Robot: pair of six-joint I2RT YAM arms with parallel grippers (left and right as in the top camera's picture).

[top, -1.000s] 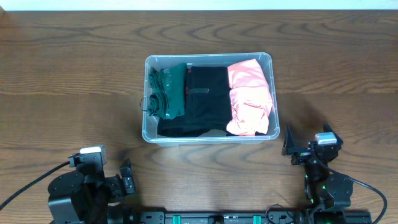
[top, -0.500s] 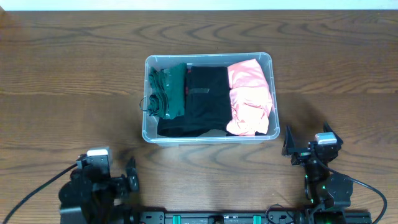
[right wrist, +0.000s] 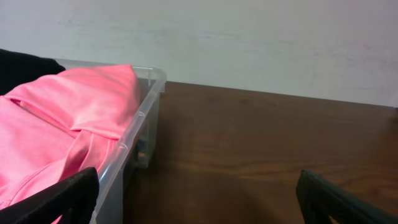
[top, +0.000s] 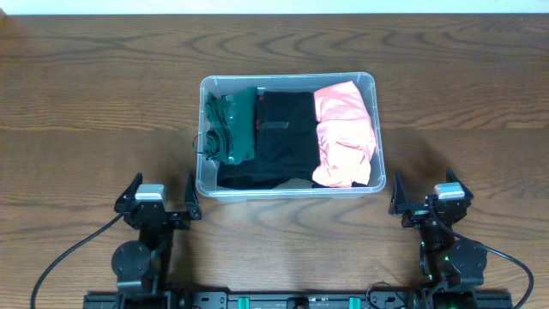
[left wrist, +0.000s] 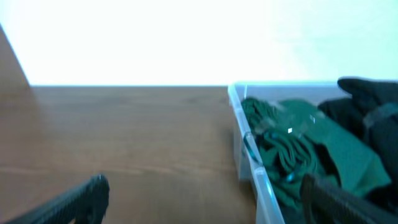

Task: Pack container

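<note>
Container (top: 287, 76): green cloth (top: 230, 129), black cloth (top: 283, 129), pink cloth (top: 343, 133) inside. L hand (top: 162, 194): swung back to park, open, empty. R hand (top: 426, 196): unmoved, open, empty. Packing prob. done.

Clear container (top: 287, 191) on dark wood table (top: 86, 103)

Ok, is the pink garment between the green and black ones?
No, the black garment holds the container's middle; the pink garment lies at one end.

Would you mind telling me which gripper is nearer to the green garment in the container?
Left. The left gripper sits outside the container's near-left corner, by the green garment; the right gripper sits off the near-right corner, beyond the pink garment.
</note>
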